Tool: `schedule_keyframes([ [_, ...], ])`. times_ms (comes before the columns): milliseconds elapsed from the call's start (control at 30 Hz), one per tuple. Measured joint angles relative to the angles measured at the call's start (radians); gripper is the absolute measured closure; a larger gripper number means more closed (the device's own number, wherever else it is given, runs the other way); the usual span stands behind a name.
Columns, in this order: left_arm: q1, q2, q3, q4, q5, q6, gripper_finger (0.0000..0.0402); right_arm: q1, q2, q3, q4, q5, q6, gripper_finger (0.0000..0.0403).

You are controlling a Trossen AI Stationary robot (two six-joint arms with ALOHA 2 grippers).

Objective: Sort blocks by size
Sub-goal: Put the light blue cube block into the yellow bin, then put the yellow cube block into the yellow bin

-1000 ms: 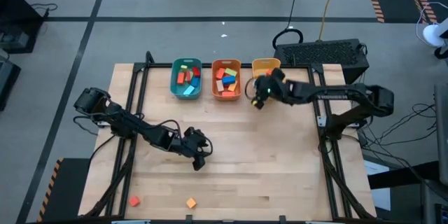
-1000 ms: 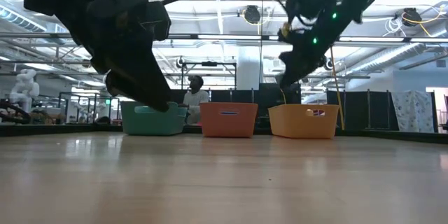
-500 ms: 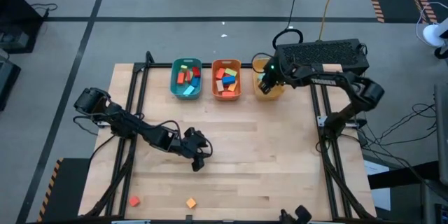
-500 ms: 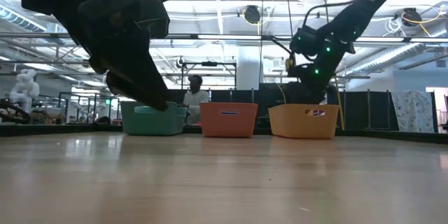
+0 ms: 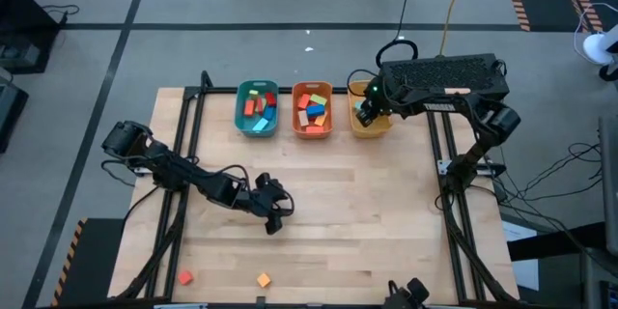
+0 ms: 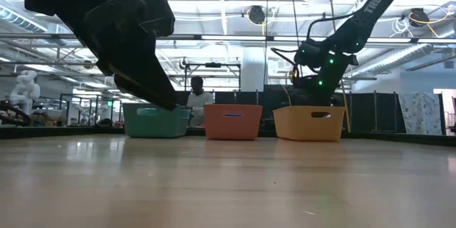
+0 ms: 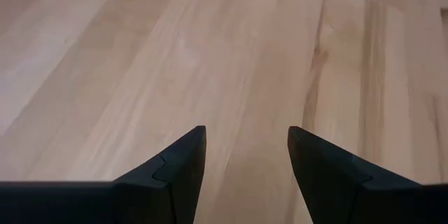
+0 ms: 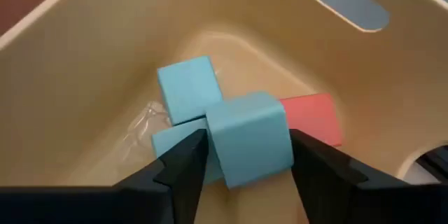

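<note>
The right gripper (image 8: 241, 155) has swung over the yellow bin (image 5: 368, 124), fingers parting around a blue block (image 8: 248, 138), so a drop looks underway, while the left gripper (image 7: 246, 155) waits open above the table (image 5: 386, 212)

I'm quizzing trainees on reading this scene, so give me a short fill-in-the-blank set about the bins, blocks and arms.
1. The right gripper is inside the ____ bin.
2. The block between its fingers is ____ in colour.
3. Loose on the table's near edge lie ____ blocks, a red one and an orange one.
4. The left gripper holds ____.

Missing words: yellow; blue; two; nothing
</note>
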Motion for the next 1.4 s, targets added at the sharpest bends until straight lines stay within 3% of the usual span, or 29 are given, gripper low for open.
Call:
schedule_keyframes([
  [333, 0.0, 0.0, 0.0, 0.008, 0.0, 0.04, 0.0199, 0.022, -0.171, -0.005, -0.013, -0.002, -0.005, 0.0208],
  [667, 0.0, 0.001, 0.0, 0.039, 0.001, 0.04, 0.0199, 0.177, -0.417, -0.005, -0.098, 0.001, 0.038, 0.0216],
  [867, 0.0, 0.001, 0.0, 0.027, 0.019, 0.04, 0.0199, 0.321, -0.51, -0.004, -0.147, 0.001, 0.078, 0.0216],
  [1133, -0.024, 0.001, 0.004, 0.014, 0.142, 0.077, 0.0199, 0.568, -0.54, -0.005, -0.22, 0.004, 0.115, 0.0216],
  [1400, -0.153, 0.001, 0.172, -0.316, 0.122, 0.015, 0.0199, 0.815, -0.494, -0.005, -0.245, 0.155, 0.202, 0.0216],
])
